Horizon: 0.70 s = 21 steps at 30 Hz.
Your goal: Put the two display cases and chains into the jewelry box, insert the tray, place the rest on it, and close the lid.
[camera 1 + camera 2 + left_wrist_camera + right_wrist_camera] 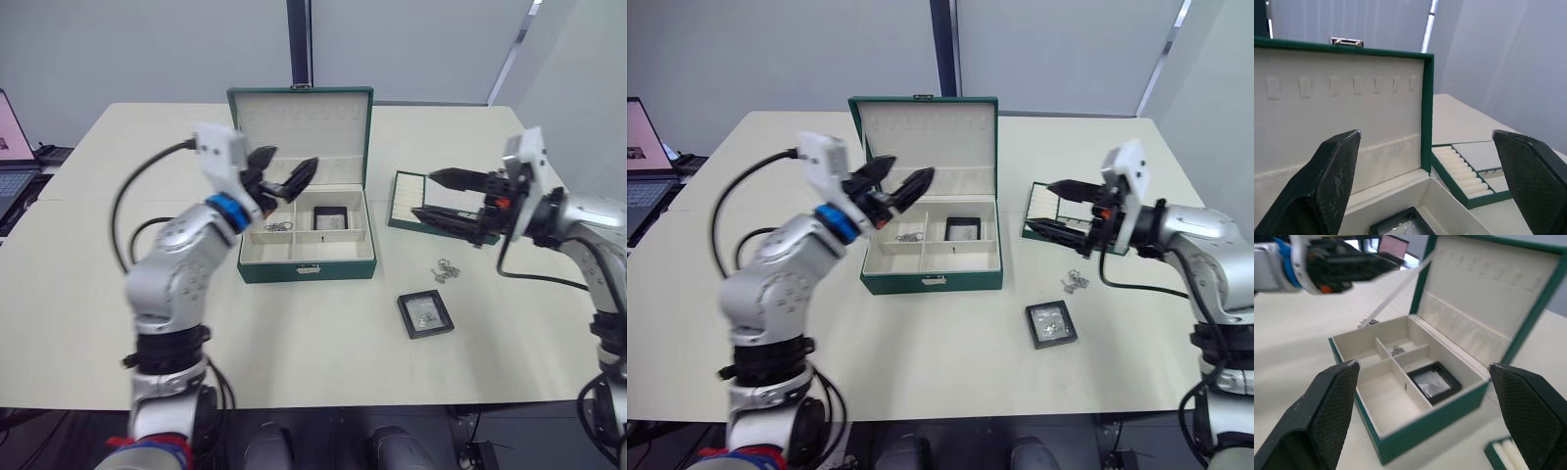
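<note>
The jewelry box [306, 265] stands open mid-table with its lid [302, 119] upright. One display case [330, 218] lies in its right back compartment, and chains [277, 227] rest in a left compartment. The other display case [425, 314] lies on the table in front and to the right of the box. The rest [446, 269], a small silver cluster, sits between that case and the tray [406, 192]. My left gripper [292, 162] hovers open and empty over the box's left side. Held open and empty, my right gripper [425, 195] hangs in the air near the tray.
An open laptop [10, 147] sits beyond the table's far left edge. The box's metal latch [308, 268] faces the front edge. A black cable [137, 186] loops beside my left arm.
</note>
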Motion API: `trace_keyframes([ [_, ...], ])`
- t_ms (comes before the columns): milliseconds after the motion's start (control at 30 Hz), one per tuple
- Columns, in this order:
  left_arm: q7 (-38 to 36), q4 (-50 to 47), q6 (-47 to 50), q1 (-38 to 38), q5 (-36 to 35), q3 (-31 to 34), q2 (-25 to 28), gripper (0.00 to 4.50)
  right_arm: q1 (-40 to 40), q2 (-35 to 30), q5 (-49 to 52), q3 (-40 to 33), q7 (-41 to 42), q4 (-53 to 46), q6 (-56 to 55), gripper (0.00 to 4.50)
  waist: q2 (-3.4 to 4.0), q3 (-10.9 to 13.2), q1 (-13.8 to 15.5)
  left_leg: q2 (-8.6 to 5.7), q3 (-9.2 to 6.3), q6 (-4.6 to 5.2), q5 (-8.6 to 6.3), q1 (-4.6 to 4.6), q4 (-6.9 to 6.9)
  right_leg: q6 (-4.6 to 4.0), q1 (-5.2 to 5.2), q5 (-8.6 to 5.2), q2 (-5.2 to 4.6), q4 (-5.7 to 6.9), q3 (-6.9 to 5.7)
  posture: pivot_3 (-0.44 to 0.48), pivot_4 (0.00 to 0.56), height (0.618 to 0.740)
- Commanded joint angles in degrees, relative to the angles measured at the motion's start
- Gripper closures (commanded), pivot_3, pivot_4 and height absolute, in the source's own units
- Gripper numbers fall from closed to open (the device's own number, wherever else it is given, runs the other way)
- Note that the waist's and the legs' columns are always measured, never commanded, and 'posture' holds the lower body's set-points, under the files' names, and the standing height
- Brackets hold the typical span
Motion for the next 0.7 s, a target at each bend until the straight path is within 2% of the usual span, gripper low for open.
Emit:
trace_keyframes([
  [33,-1.8,-4.3,2.3,4.2,-5.0,8.4,6.2,0.02,4.1,-3.4,0.2,-6.4,1.4,1.0,-2.3,0.0,0.0,0.0,0.0,0.0,-0.02,0.0,0.0,0.01,0.0,0.0,0.02,0.0,0.0,0.0,-0.01,0.0,0.15,0.74],
  [133,-1.9,-5.1,3.0,9.6,-7.4,14.7,10.6,0.02,9.3,-4.7,0.1,-10.1,1.2,2.6,-3.4,0.0,0.0,0.0,0.1,0.0,-0.07,0.01,-0.01,0.02,-0.02,0.0,0.14,0.0,-0.01,-0.01,-0.04,0.0,0.15,0.74],
  [200,-1.1,-4.7,2.7,13.2,-8.9,19.0,11.5,0.02,13.1,-4.7,-0.6,-12.1,0.2,3.7,-4.5,0.0,-0.01,0.0,0.1,-0.01,-0.1,0.01,-0.01,0.03,0.0,0.0,0.19,0.0,-0.02,-0.02,-0.08,0.0,0.15,0.74],
  [300,0.0,-4.0,1.0,17.8,-8.2,22.0,12.0,0.02,18.2,-3.7,-3.0,-13.5,-1.5,5.3,-8.0,0.0,-0.02,0.0,0.2,-0.03,-0.17,0.01,-0.01,0.04,0.04,0.01,0.24,0.0,-0.02,0.02,-0.11,0.0,0.15,0.74],
  [533,9.2,-0.1,-9.9,28.8,2.3,24.0,5.9,0.02,20.8,6.5,-7.9,-17.8,-12.9,13.4,-22.2,0.0,-0.03,0.0,0.0,-0.06,-0.2,0.0,-0.01,0.06,0.03,0.01,0.25,0.01,-0.01,0.01,-0.08,0.0,0.15,0.74],
  [700,15.3,6.7,-18.4,31.5,9.1,25.2,4.0,0.02,20.1,10.2,-11.4,-18.4,-19.0,19.0,-30.7,0.0,-0.02,0.0,0.0,-0.05,-0.19,0.0,-0.01,0.09,0.0,0.01,0.25,0.01,0.0,0.02,-0.07,0.0,0.15,0.74],
])
